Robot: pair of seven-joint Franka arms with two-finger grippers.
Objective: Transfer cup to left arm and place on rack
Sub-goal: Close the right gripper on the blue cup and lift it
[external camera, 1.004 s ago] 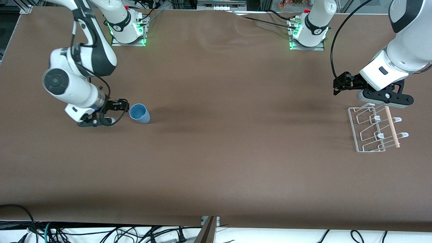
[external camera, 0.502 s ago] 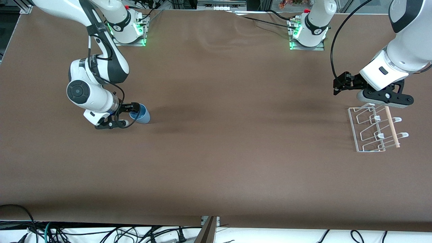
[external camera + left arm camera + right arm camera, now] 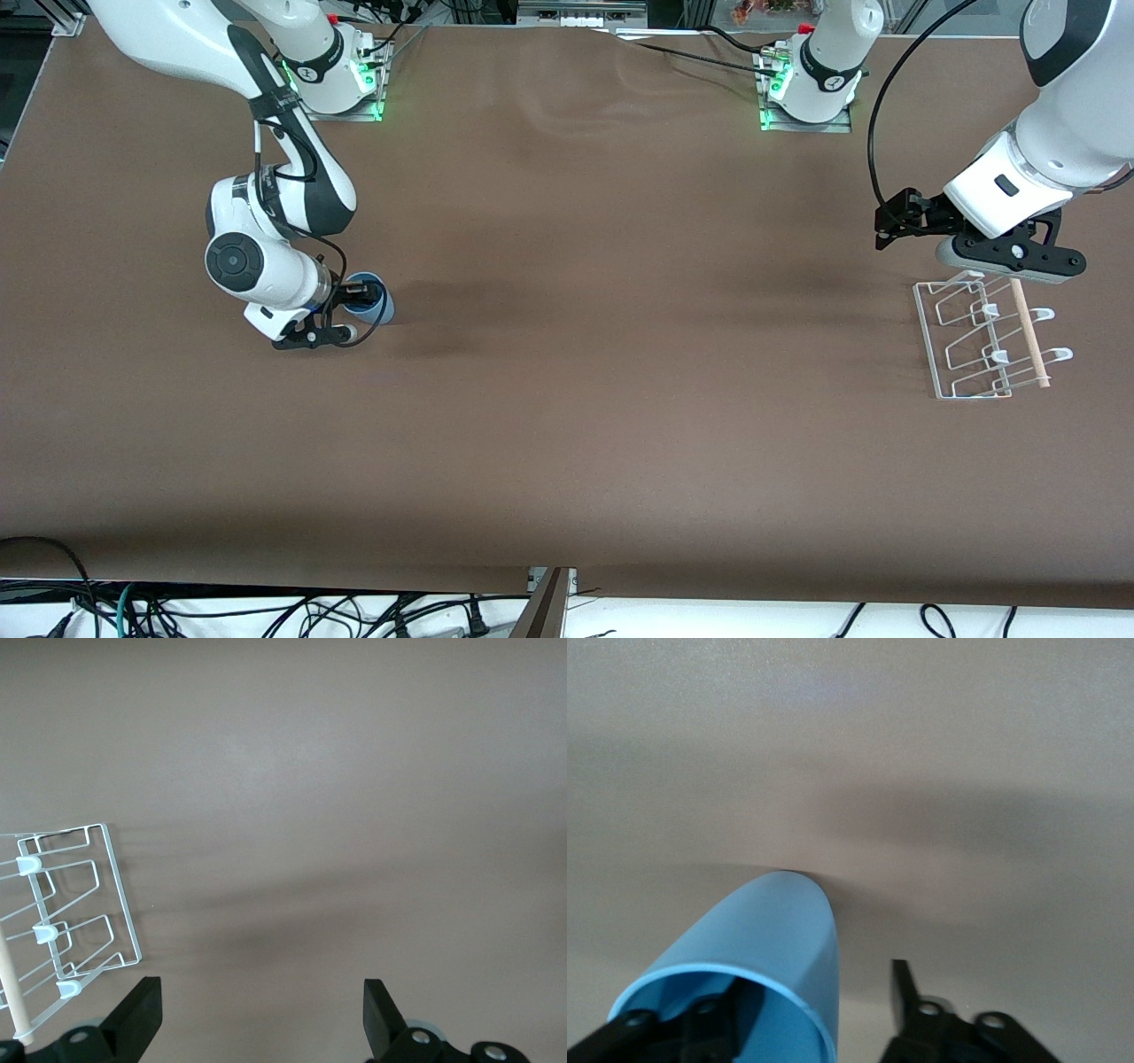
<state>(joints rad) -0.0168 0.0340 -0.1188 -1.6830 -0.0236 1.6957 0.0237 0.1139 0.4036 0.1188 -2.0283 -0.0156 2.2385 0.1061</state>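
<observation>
Cup (image 3: 372, 299) rim partly hidden by right end effector (image 3: 353, 310) straddling its wall.

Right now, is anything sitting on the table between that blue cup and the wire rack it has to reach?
Nothing visible: only bare table lies between the cup and the rack.

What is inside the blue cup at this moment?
One finger of the right gripper reaches inside the cup; the other finger stays outside its wall. The cup's bottom is covered by that finger, so I cannot tell whether anything lies there.
</observation>
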